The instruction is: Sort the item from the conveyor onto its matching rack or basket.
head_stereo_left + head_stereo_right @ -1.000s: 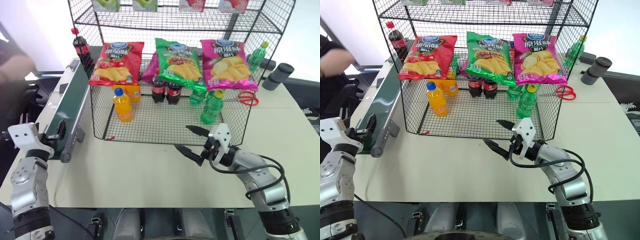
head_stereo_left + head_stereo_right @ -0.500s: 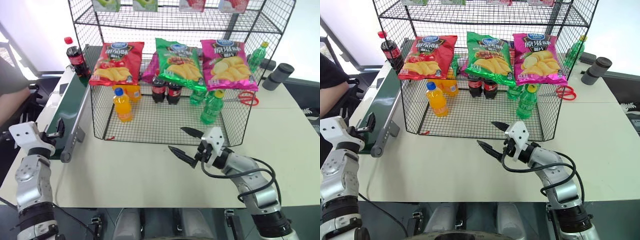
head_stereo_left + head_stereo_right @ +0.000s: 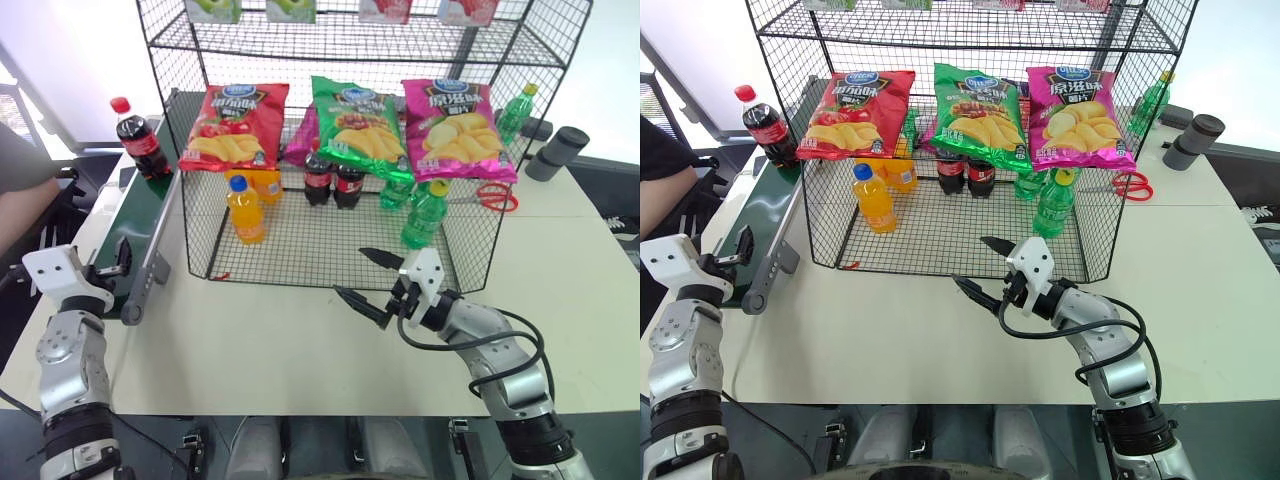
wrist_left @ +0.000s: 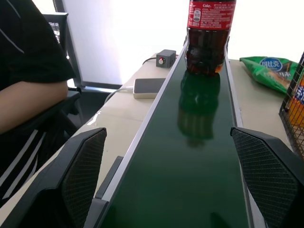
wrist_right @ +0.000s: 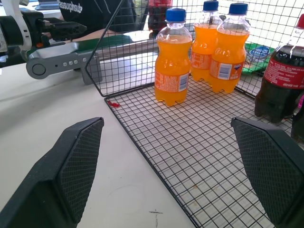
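Note:
A cola bottle [image 3: 140, 140] with a red cap and red label stands upright on the dark green conveyor [image 3: 130, 215], toward its far part; the left wrist view has it [image 4: 206, 38] straight ahead on the belt [image 4: 190, 156]. My left gripper [image 3: 112, 265] hovers open at the conveyor's near rounded end, well short of the bottle, nothing between its fingers [image 4: 83, 175]. My right gripper [image 3: 352, 272] stands open and empty over the table just before the front edge of the black wire rack [image 3: 320, 250].
Inside the rack stand orange-drink bottles [image 5: 172, 57], two cola bottles [image 3: 333, 180] and green bottles [image 3: 425, 215], with chip bags [image 3: 350, 125] hanging on the front mesh. Red scissors [image 3: 492, 197] and a grey cylinder [image 3: 556, 152] lie at right. A person [image 4: 28, 71] sits left of the conveyor.
The cola bottle has travelled along the belt toward its near end. The person's arm at the left has drawn back. Both grippers stay open and about where they were.

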